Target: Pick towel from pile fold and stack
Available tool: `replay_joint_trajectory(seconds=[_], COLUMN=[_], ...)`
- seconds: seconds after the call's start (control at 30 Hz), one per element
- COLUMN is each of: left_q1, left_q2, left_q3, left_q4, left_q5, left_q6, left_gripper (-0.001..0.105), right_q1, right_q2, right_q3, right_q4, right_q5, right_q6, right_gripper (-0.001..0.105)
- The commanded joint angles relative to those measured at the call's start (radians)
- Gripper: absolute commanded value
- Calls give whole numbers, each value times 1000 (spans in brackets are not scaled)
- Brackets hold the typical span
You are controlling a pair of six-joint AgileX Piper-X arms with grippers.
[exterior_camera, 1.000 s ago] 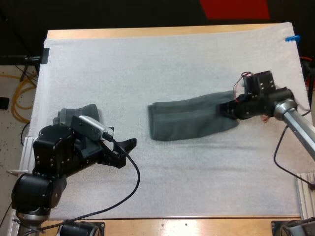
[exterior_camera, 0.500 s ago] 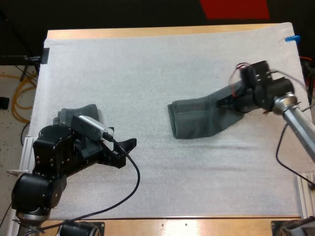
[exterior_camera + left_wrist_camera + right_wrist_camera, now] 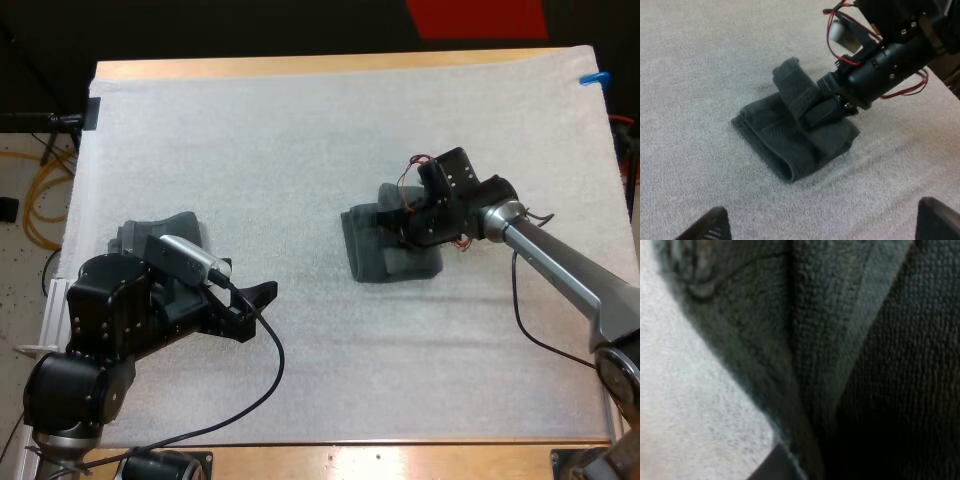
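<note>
A dark grey-green towel (image 3: 365, 258) lies folded over on itself near the middle of the white mat (image 3: 300, 150). My right gripper (image 3: 408, 232) is low over the towel's right half, shut on a raised fold of cloth. In the left wrist view that fold (image 3: 797, 87) stands up from the flat towel (image 3: 775, 137) with the right gripper (image 3: 832, 106) clamped on it. The right wrist view is close on the towel (image 3: 815, 340). My left gripper (image 3: 260, 298) hovers open at the mat's left front, its fingertips (image 3: 715, 227) wide apart and well short of the towel.
A second dark towel (image 3: 165, 226) lies bunched at the mat's left side, partly hidden behind my left arm. Bare mat stretches across the far half and along the front. The table's wooden edge (image 3: 400, 455) runs along the front.
My right gripper has carried the towel's right end leftward, back over the cloth. The long strip is now a short doubled bundle. The left arm has not moved.
</note>
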Motion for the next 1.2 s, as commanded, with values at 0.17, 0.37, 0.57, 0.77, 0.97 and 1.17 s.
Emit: replay_joint_trajectory(seconds=[0.17,0.37,0.57,0.77,0.97,1.17], left_q1=[-1,-1,-1,-1,-1,-4], left_q2=[-1,-1,-1,2,42,162], left_q3=[-4,-4,-4,-4,-4,-4], left_q4=[-5,-5,-5,-5,-5,-52], left_q5=[7,7,7,7,7,10], left_q6=[-7,-7,-7,2,10,-22], left_gripper=[72,72,72,72,72,73], right_q1=[0,0,0,0,0,0], right_q2=[1,1,-7,-50,-151,-337], right_q3=[-8,-8,-23,-23,-23,-23], right_q4=[-61,-64,-64,-23,83,223], right_q5=[-114,-126,-193,-202,-194,-169], right_q6=[3,-10,-18,-39,-156,-271], right_gripper=[6,56,74,71,71,71])
